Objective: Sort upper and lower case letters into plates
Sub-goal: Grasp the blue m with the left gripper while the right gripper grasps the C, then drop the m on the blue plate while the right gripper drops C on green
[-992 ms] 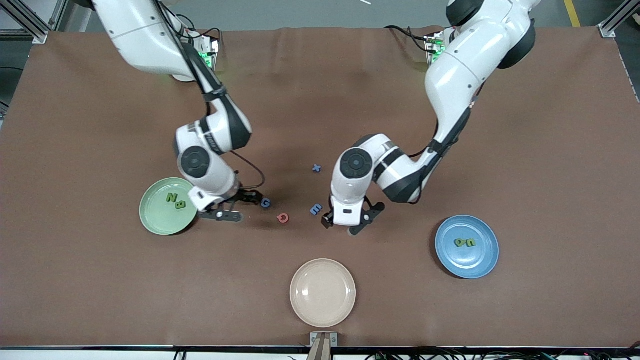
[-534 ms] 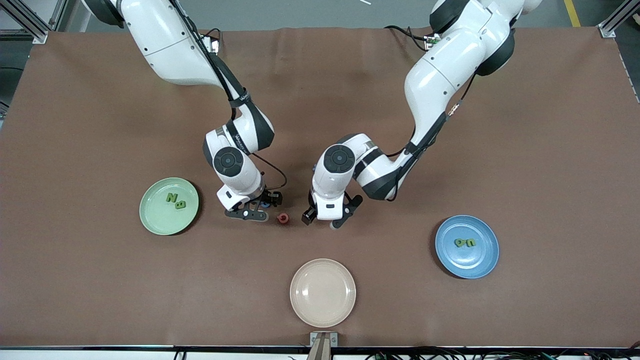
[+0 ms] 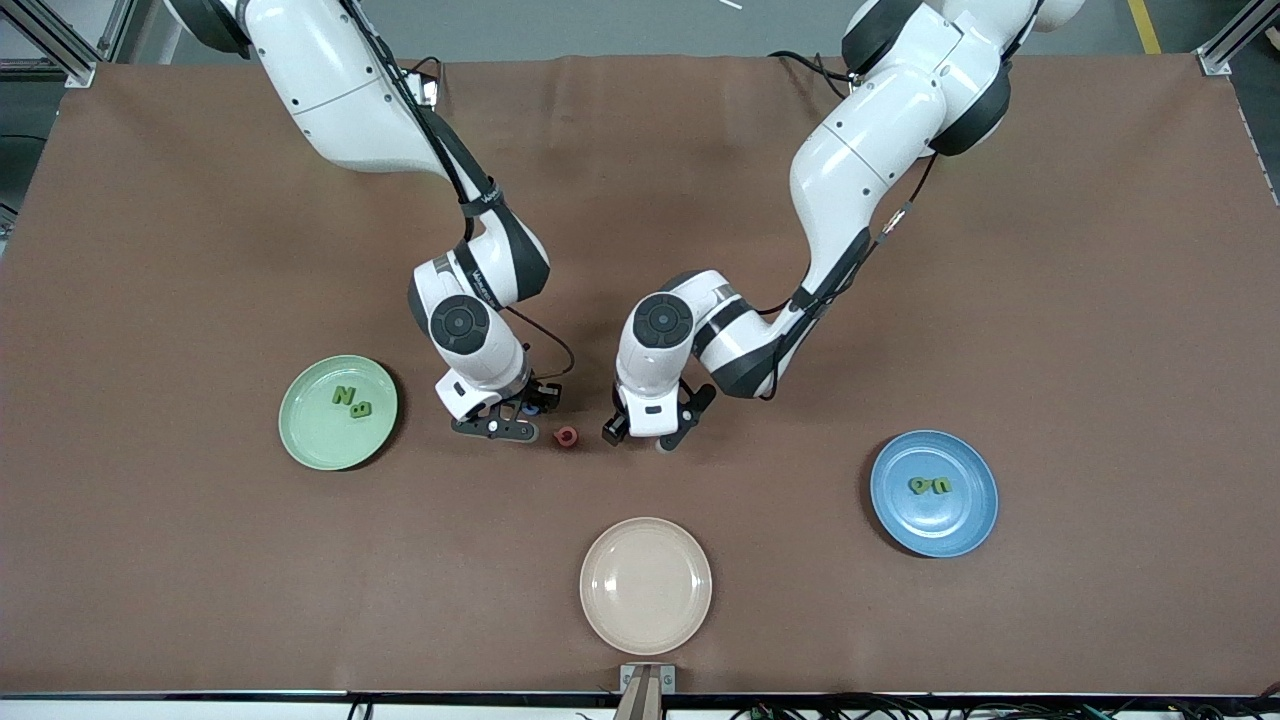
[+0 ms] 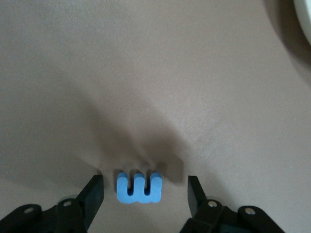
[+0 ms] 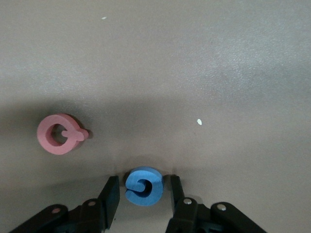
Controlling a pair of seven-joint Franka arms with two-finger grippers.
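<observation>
A: What did the front view give?

B: A brown cloth-covered table (image 3: 1100, 300). The mint green plate (image 3: 310, 440) sat toward the right arm's end with two green letters (image 3: 351, 401) in it, the blue plate (image 3: 965, 520) toward the left arm's end with two more green letters (image 3: 930, 486). A cream plate (image 3: 646, 615) lay nearest the camera. The pink Q (image 3: 566, 437) lay between the two grippers. The right gripper (image 3: 510, 420) and left gripper (image 3: 645, 435) were both low at the table, but their bodies hid whatever was under them.

A: And the left wrist view?

B: It showed what the front view hid: a blue foam m (image 4: 138, 187), thick and matte, flat on the cloth between the left gripper's (image 4: 146, 194) black fingers (image 4: 92, 196). The jaws stood wide, a clear gap on each side of the letter, gripping nothing. A pale plate rim (image 4: 303, 17) cut into one corner.

A: The right wrist view?

B: A blue foam G (image 5: 143, 185), rounded and curled, sat between the right gripper's (image 5: 142, 194) fingers (image 5: 111, 196), which stood close against both its sides; I couldn't tell whether they truly gripped it. The pink Q (image 5: 60, 134), a chunky ring with a short tail, lay near it, apart on the cloth
</observation>
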